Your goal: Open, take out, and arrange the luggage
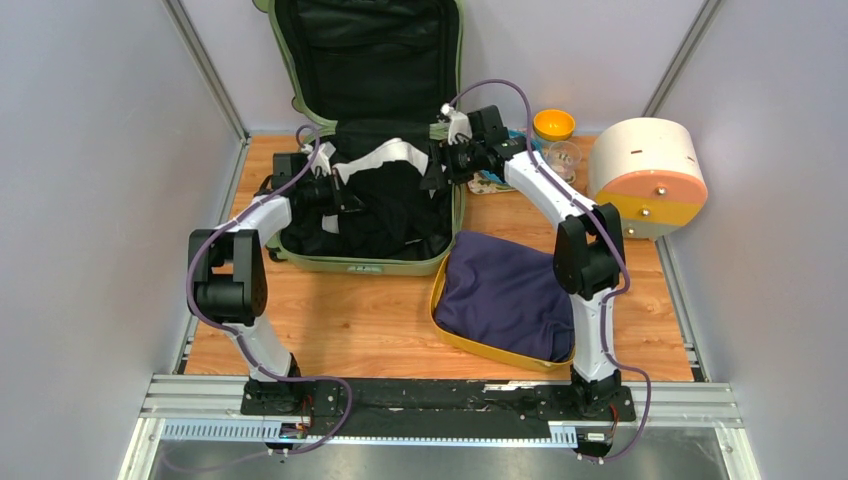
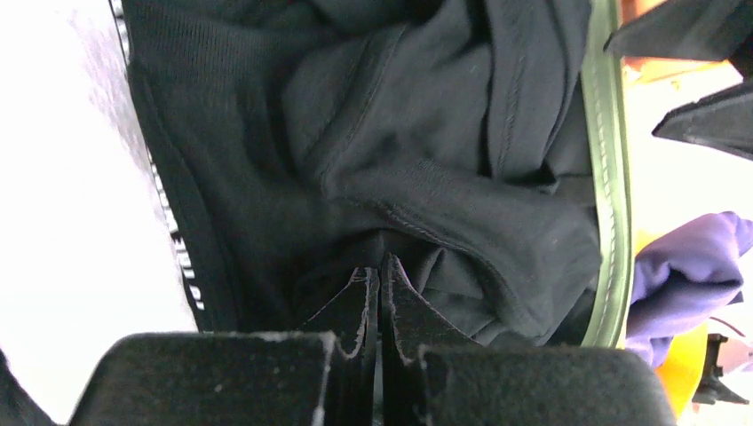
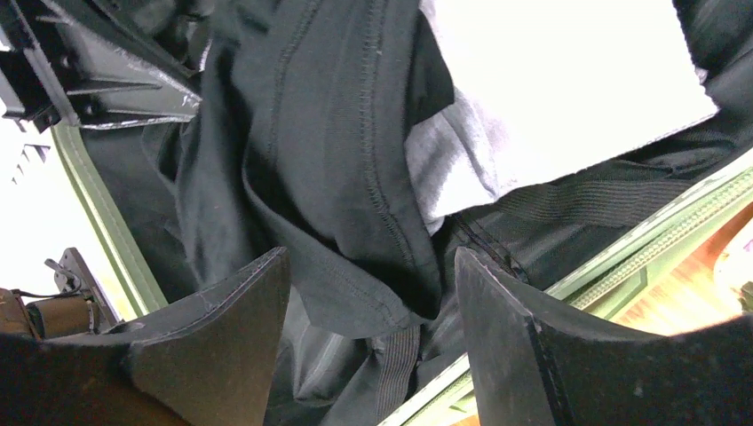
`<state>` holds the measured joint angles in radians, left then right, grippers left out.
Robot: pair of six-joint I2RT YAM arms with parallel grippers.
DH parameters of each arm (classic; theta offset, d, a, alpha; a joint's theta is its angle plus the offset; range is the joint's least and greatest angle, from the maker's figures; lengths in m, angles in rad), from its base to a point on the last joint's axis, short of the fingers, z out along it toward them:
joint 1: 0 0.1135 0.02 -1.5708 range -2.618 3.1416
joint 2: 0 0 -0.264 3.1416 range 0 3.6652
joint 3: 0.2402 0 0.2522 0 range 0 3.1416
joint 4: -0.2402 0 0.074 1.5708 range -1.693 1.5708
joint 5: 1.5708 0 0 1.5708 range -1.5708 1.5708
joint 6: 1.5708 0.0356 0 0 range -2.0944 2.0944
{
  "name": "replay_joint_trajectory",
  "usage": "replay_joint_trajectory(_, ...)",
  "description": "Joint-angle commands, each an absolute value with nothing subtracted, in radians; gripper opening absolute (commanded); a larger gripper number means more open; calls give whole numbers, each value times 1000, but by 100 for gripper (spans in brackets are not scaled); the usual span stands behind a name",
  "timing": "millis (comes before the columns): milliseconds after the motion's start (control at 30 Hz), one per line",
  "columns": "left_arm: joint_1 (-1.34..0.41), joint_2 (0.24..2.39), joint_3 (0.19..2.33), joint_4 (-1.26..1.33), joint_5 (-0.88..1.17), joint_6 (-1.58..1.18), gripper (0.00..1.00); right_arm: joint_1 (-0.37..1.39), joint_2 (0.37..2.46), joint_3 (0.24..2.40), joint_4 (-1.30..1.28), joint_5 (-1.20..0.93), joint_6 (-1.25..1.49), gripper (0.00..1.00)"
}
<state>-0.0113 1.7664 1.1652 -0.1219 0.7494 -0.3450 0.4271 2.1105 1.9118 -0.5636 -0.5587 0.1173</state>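
The sage-green luggage (image 1: 370,265) lies open at the back of the table, with its black-lined lid (image 1: 370,60) standing up against the wall. A black garment (image 1: 385,205) with white patches (image 1: 395,153) is heaped in the base. My left gripper (image 1: 345,197) is inside the left half. Its jaws are shut (image 2: 382,262), and folds of the black garment (image 2: 400,160) gather at their tips. My right gripper (image 1: 432,170) hangs over the right rim. It stands open (image 3: 373,253), and a hem of the black garment (image 3: 328,133) droops between the fingers without touching them. A white cloth (image 3: 559,80) lies beyond.
A yellow tray (image 1: 437,290) with a folded purple cloth (image 1: 505,290) sits just right of the luggage's front corner. A round cream-and-orange drawer box (image 1: 648,175) stands at the back right. An orange bowl (image 1: 553,124) and a clear glass (image 1: 563,158) are beside it.
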Motion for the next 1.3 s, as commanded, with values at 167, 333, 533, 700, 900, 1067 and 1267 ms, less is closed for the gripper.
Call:
replay_joint_trajectory(167, 35, 1713, 1117, -175, 722, -239, 0, 426, 2123, 1901, -557, -647, 69, 72)
replay_joint_trajectory(333, 32, 1729, 1150, -130, 756, -288, 0, 448, 2027, 1830, -538, -689, -12, 68)
replay_joint_trajectory(533, 32, 1781, 1258, -101, 741, -301, 0, 515, 2005, 1816, -616, -677, -97, 67)
replay_joint_trajectory(700, 29, 1855, 1376, -113, 739, -313, 0, 580, 2037, 1868, -675, -652, -100, 66)
replay_joint_trajectory(900, 26, 1873, 1391, -94, 733, -313, 0, 630, 2144, 1954, -715, -595, -58, 55)
replay_joint_trajectory(1067, 26, 1873, 1379, -95, 736, -319, 0, 629, 2218, 2120, -680, -640, 72, 5)
replay_joint_trajectory(1267, 41, 1819, 1325, -98, 719, -302, 0, 611, 2232, 2169, -515, -672, 210, 0)
